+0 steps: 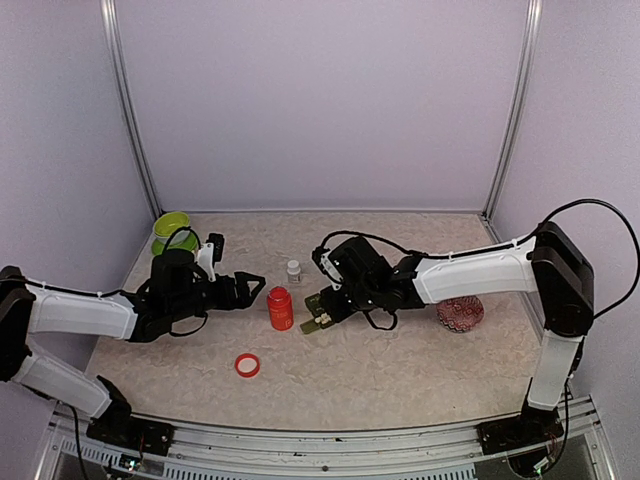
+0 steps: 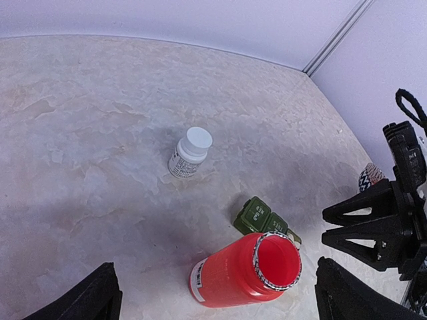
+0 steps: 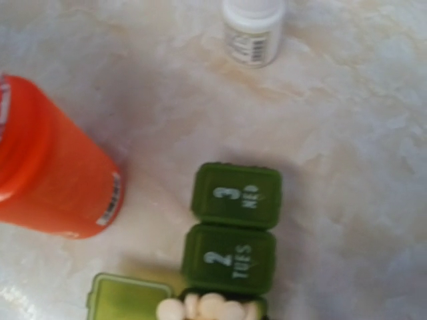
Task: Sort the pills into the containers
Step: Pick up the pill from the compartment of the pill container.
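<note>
The containers (image 3: pixel 233 227) are three dark green boxes joined in a row. The two marked 3 WED and 2 TUES are closed. The nearest box has its lid (image 3: pixel 127 299) open and holds several white pills (image 3: pixel 210 309). The same containers (image 1: pixel 318 318) lie just right of the red bottle in the top view, with my right gripper (image 1: pixel 324 304) right above them. In the left wrist view the right gripper (image 2: pixel 325 225) has its fingers a little apart with nothing seen between them. My left gripper (image 1: pixel 250 288) stands wide open left of the bottle.
An uncapped red bottle (image 1: pixel 280 308) stands upright between the two grippers. Its red cap (image 1: pixel 247 365) lies nearer the front. A small white bottle (image 1: pixel 293 268) stands behind. A lime-green bowl (image 1: pixel 172 228) sits far left, and a patterned round object (image 1: pixel 460 313) lies right.
</note>
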### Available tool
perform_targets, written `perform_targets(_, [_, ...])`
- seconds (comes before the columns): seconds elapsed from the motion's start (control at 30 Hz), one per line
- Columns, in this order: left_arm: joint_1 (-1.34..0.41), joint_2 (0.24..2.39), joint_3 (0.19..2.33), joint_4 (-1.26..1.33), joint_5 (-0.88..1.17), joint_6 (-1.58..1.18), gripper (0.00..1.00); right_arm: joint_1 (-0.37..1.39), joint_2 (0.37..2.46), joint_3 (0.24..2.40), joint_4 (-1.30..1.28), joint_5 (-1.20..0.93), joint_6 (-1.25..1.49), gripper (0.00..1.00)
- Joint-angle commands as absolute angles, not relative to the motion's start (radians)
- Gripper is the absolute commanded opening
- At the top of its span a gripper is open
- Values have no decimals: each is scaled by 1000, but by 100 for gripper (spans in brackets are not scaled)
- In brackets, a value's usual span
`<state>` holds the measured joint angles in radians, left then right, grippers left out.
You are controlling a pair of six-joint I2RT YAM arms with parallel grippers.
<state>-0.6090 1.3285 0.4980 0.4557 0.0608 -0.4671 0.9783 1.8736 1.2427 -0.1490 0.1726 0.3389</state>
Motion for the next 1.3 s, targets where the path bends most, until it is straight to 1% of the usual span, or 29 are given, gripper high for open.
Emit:
perform_targets(0.0, [-604,1324,489,481,68,-468,99,964,1893,1237,-144,151,350,30])
perform_targets(0.67, [-604,1324,489,482,75,-470,99,942,1986,1266,-139,115,344,31])
perform_targets(1.27, [-603,1334,490,486,76,-471,99,935,2008,1289,-152,115,333,26])
